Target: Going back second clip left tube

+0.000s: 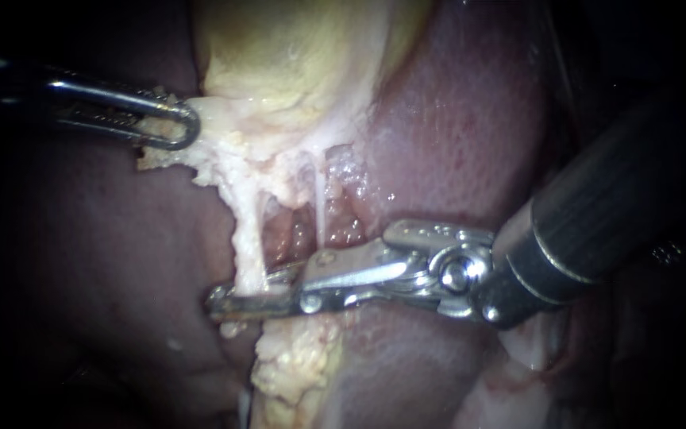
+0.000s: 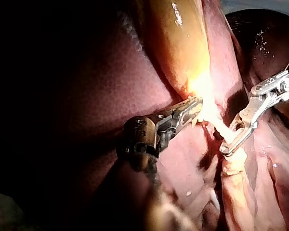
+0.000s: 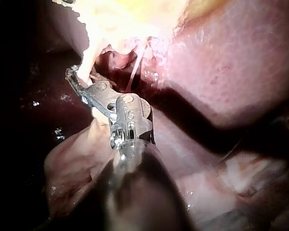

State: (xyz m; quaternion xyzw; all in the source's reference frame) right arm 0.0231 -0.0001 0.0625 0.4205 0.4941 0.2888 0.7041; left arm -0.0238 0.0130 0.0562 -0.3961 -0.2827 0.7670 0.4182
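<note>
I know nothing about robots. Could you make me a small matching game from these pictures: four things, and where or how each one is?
Things
1. pale yellow gallbladder
2. glossy red-brown liver
3. left silver instrument
4. right silver instrument

Places or states
A. tip at the thicker pale left tube
B. broad surface on both sides of the tubes
C. jaws shut on pale fatty tissue
D. sits above both tubes in the endoscope view

Pairs: 1-D, 2-B, 3-C, 4-A

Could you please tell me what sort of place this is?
Likely a surgical setting, seen close up: liver and yellowish gallbladder fill the view, with the left instrument and right instrument at work.
</note>
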